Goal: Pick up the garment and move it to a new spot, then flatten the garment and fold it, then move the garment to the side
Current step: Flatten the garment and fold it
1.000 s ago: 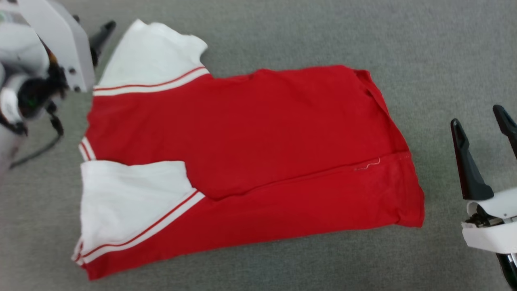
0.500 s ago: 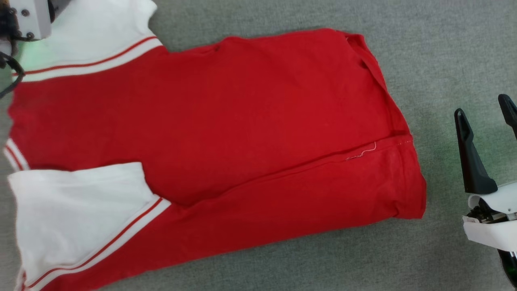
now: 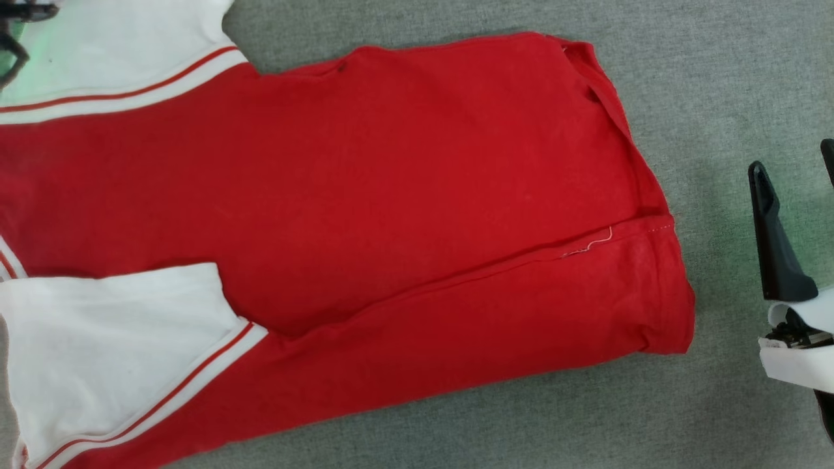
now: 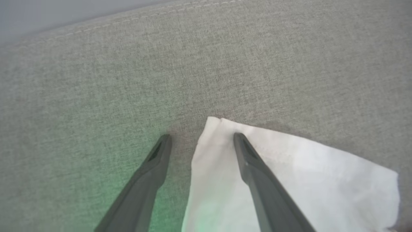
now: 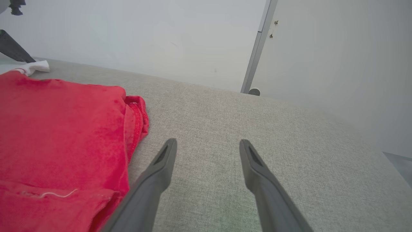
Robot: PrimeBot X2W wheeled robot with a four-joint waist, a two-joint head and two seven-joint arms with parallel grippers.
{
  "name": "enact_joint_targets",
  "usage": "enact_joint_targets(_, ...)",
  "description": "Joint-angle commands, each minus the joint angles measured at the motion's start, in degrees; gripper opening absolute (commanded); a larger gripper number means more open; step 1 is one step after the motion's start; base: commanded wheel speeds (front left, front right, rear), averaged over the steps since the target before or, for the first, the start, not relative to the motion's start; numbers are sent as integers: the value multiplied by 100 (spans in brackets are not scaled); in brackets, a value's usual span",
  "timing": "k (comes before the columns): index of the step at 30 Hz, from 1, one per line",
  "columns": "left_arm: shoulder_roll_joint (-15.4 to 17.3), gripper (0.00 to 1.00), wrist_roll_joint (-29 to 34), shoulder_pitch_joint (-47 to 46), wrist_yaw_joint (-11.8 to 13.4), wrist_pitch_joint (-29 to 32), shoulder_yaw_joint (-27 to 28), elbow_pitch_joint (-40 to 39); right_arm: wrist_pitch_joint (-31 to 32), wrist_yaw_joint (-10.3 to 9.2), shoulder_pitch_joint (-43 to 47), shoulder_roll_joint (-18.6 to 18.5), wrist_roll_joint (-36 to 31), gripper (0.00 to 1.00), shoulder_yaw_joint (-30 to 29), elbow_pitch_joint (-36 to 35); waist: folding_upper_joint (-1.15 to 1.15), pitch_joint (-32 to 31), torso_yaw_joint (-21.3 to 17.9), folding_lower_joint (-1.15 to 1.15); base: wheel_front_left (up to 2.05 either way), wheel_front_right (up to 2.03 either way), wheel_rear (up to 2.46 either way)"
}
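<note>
Two spread, empty claws flank the red jersey shirt with white striped-trim sleeves [image 3: 391, 163] on grey upholstery [image 3: 717, 65]: left claw [image 4: 202, 137] at a sleeve [image 4: 305, 174], right claw [image 5: 208, 141] beside the hem.

The garment [image 3: 391, 182] lies flat on a grey fabric surface [image 3: 717, 78].

The garment [image 3: 404, 169] is lying as soft red knit cloth, matt, with a faint nap. Its sleeves [image 3: 111, 332] are showing a smoother white cloth. A loose white thread [image 3: 589, 246] is curling off the hem seam on the right. The grey surface [image 3: 717, 78] under it is looking like coarse woven upholstery, matt and slightly rough. The right hand [image 3: 791, 156] is showing fingers [image 5: 154, 180] of dark, smooth, matt plastic and a glossy white plastic shell [image 3: 795, 365]. The far wall [image 5: 128, 32] is looking smooth and matt, with a metal strip [image 5: 257, 48] running up it.
</note>
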Motion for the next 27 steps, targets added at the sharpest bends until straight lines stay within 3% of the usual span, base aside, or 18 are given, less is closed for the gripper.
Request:
enact_joint_targets(1,-54,100,-14,430,30,242,-174,183,1,-5,-1,-3,12,100,-3,-9,0,-3,2,0,0,0,0)
enact_joint_targets(2,-107,96,-24,414,64,326,-189,226,34,-5,-8,-3,22,100,-11,-17,0,-6,3,0,0,0,0)
enact_joint_targets(4,-227,40,-62,391,175,615,-228,356,174,-5,-24,-1,100,100,1,-20,0,-14,-1,0,0,0,0)
enact_joint_targets(5,-257,0,-26,369,195,698,-272,383,228,-5,-37,-12,120,100,2,-29,0,-11,-1,0,0,0,0)
enact_joint_targets(17,-380,0,11,-72,170,180,-144,233,960,-5,-311,-159,701,100,87,-279,0,-163,132,0,0,0,0)
enact_joint_targets(21,-416,0,-31,-84,120,150,-124,157,1718,-4,-558,-365,1136,100,204,-459,0,-318,286,0,0,0,0)
enact_joint_targets(27,-609,0,-136,41,127,79,-108,90,3341,-4,-1373,-674,1766,100,566,-495,0,-476,543,0,0,0,0)
